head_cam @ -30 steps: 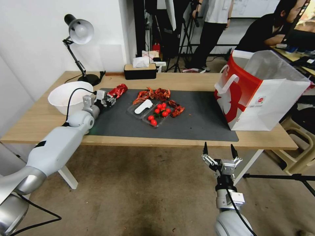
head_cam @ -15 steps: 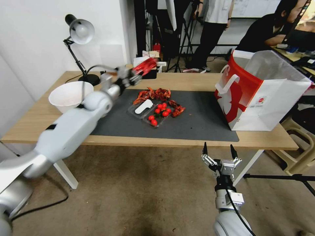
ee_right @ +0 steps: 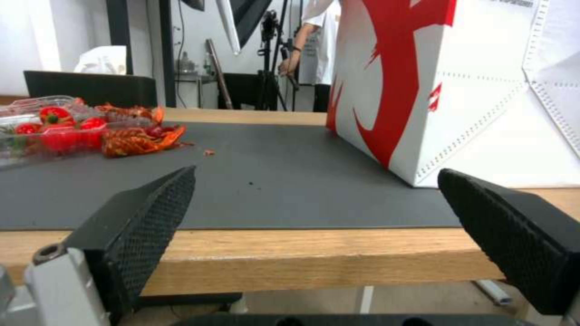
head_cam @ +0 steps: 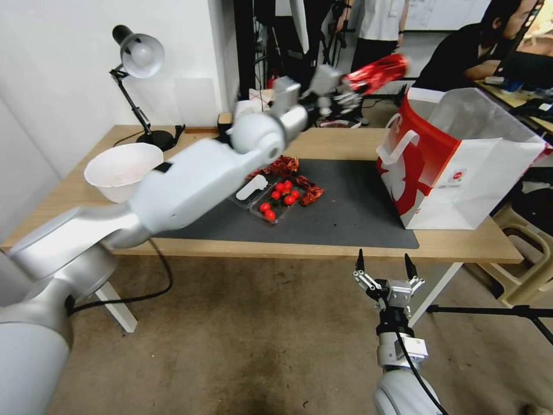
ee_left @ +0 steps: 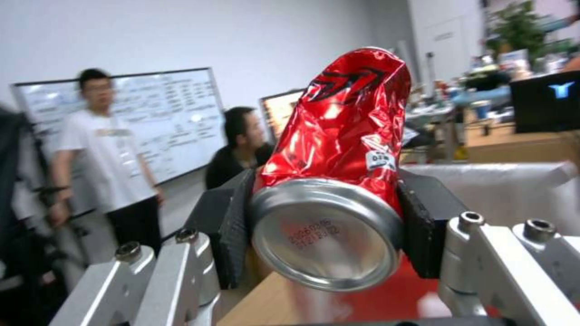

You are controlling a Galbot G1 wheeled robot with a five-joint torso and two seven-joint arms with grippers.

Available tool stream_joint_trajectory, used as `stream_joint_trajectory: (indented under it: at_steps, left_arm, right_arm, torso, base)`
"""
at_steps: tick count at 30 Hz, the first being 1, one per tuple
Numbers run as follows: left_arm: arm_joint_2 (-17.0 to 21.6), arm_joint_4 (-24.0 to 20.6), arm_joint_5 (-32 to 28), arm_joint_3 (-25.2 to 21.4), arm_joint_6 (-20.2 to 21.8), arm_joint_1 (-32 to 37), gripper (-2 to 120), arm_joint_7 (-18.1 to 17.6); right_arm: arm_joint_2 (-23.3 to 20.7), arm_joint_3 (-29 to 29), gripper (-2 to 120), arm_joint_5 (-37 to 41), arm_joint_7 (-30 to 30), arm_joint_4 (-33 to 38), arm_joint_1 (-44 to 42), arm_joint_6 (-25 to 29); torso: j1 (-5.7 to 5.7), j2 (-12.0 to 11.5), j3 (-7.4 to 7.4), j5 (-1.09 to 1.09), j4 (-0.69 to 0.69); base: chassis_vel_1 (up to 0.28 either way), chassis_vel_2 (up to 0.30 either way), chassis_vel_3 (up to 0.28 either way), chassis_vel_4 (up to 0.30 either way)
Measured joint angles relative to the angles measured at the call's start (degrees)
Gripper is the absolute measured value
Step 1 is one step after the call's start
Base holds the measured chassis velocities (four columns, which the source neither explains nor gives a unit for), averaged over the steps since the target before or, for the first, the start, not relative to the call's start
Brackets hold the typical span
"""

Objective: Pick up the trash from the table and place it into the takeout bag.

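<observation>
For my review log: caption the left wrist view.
Left gripper clamps a crushed red can, silver base toward the camera.

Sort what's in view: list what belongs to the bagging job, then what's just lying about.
Job:
crushed red can, clamped in the left pincer
takeout bag
table
right pincer, open below the table's front edge

Lying about:
desk lamp
white bowl
tomato tray
tissue box

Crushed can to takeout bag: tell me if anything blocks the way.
Nothing visible does. The left gripper holds the crushed red can in the air, beside the upper red edge of the takeout bag. The bag's mouth stands open, with only air between it and the can. The right gripper waits open below the table edge.
</observation>
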Motion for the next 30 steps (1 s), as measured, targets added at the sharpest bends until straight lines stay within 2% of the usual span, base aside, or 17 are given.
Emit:
stream_joint_trajectory:
  at_steps: [3,5,7,9,10,13,18,28,29,30]
  left_arm:
    - [-2.9,1.4,0.0,0.4,0.0,-0.7,49,0.0]
    - [-6.5,3.4,0.0,1.3,0.0,-1.6,49,0.1]
    - [-6.8,3.6,0.0,1.4,0.0,-1.6,49,0.1]
    - [-10.2,5.8,0.0,2.5,-0.1,-2.2,49,0.3]
    - [-10.2,5.8,0.0,2.5,-0.1,-2.2,49,0.3]
    - [-13.6,9.1,0.6,3.6,-0.6,-2.2,49,0.9]
    - [-15.7,11.5,1.2,4.8,-1.0,-1.6,49,1.6]
    - [-15.9,11.7,1.6,6.4,-1.0,-0.5,49,1.3]
    - [-15.9,11.7,1.6,6.5,-1.0,-0.5,49,1.0]
    - [-15.9,11.7,1.6,6.6,-0.9,-0.5,56,0.5]
  right_arm:
    - [0.1,0.0,100,0.0,0.0,0.0,0.0,0.0]
    - [0.3,0.0,100,-0.1,0.0,-0.1,0.0,0.0]
    - [0.3,0.0,100,-0.1,0.0,-0.1,0.0,0.0]
    - [0.5,0.0,100,-0.1,0.0,-0.1,-0.1,0.0]
    - [0.5,0.0,100,-0.1,0.0,-0.1,-0.1,0.0]
    - [0.7,0.1,100,-0.2,0.0,0.0,-0.2,0.0]
    - [0.8,0.3,100,-0.2,0.0,0.3,-0.3,0.0]
    - [1.1,0.3,100,-0.2,0.0,0.4,-0.5,0.2]
    - [1.2,0.3,100,-0.2,-0.1,0.4,-0.4,0.2]
    - [1.3,0.2,100,-0.2,-0.1,0.4,-0.4,0.2]
  torso:
    - [0.0,0.0,0.0,0.0,-0.01]
    - [0.0,0.0,0.0,0.0,-0.01]
    - [0.0,0.0,0.0,0.0,-0.01]
    - [0.0,0.0,0.0,-0.01,-0.01]
    - [0.0,0.0,0.0,-0.01,-0.01]
    - [0.01,0.0,0.0,0.0,-0.01]
    - [0.0,0.0,0.0,-0.01,-0.02]
    - [0.0,0.0,0.0,-0.02,-0.01]
    - [0.0,0.0,0.0,-0.02,0.0]
    - [0.0,0.0,0.0,-0.02,0.0]
  base:
    - [0.0,0.0,0.0,0.0]
    - [0.0,0.0,0.0,0.0]
    - [0.0,0.0,0.0,0.0]
    - [0.0,0.0,0.0,0.0]
    - [0.0,0.0,0.0,0.0]
    - [0.0,0.0,0.0,0.0]
    - [0.0,0.0,0.0,0.0]
    - [0.0,0.0,0.0,0.0]
    - [0.0,0.0,0.0,0.0]
    - [0.0,0.0,0.0,0.0]
